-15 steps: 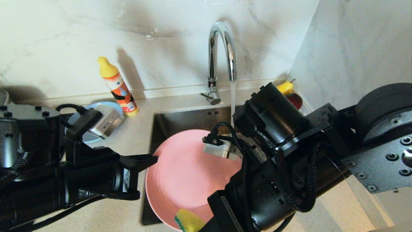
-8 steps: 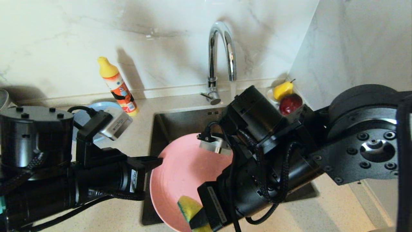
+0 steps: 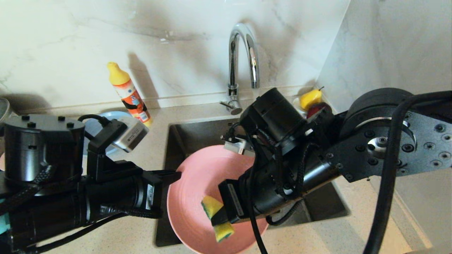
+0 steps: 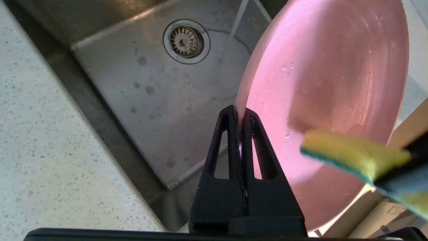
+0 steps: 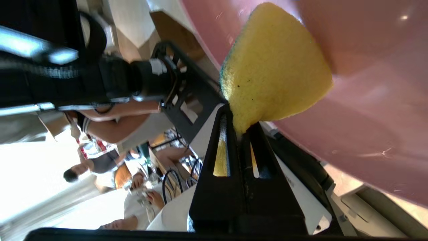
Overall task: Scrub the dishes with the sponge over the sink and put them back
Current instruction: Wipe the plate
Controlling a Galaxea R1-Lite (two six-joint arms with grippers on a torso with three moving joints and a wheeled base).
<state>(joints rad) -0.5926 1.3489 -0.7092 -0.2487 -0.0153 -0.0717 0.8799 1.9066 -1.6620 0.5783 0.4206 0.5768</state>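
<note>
As the sponge [image 3: 218, 218], clamped in the right end effector [image 3: 219, 220], has slid inward across the pink plate [image 3: 197, 183] over the sink [image 3: 197, 132], scrubbing is underway; left end effector [image 4: 239, 115] clamped on plate rim.

No text is readable: the print on the orange dish-soap bottle [image 3: 131, 96] and the white stickers on both arms is too small to make out.

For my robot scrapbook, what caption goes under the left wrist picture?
Left gripper pinches the pink plate over the sink beside the sponge.
</note>
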